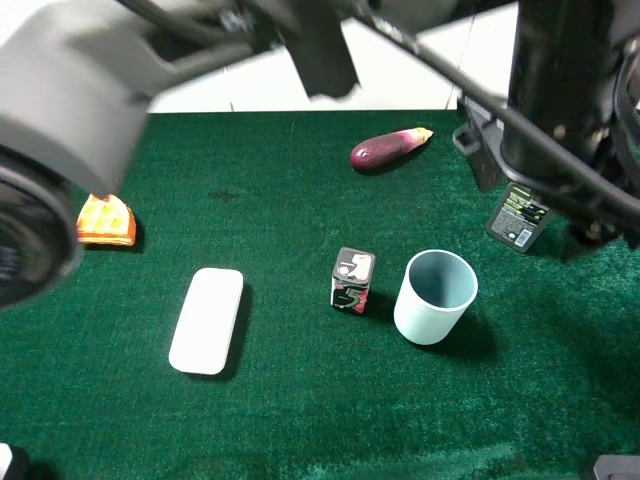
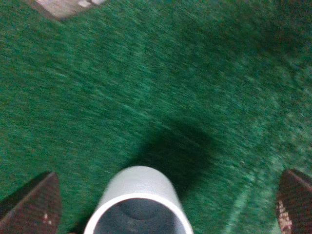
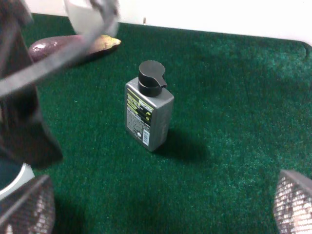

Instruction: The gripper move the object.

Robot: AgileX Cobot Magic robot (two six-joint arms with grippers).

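Note:
The object, a pale blue-green cup (image 1: 435, 296), stands upright on the green cloth, right of a small black box (image 1: 352, 280). Nothing touches it in the exterior high view. The left wrist view looks down on the cup (image 2: 139, 202), which shows between the two dark fingers (image 2: 31, 204) with clear gaps on both sides. My left gripper (image 2: 163, 207) is open and holds nothing. Its grey arm (image 1: 80, 90) reaches across the top, blurred. My right gripper (image 3: 161, 204) is open and empty, facing a grey bottle (image 3: 148, 112).
A flat white case (image 1: 207, 320) lies left of the box. An eggplant (image 1: 388, 148) lies at the back, an orange item (image 1: 105, 220) at the left. The grey bottle (image 1: 518, 215) stands under the black left gripper. The cloth ends at a white wall behind.

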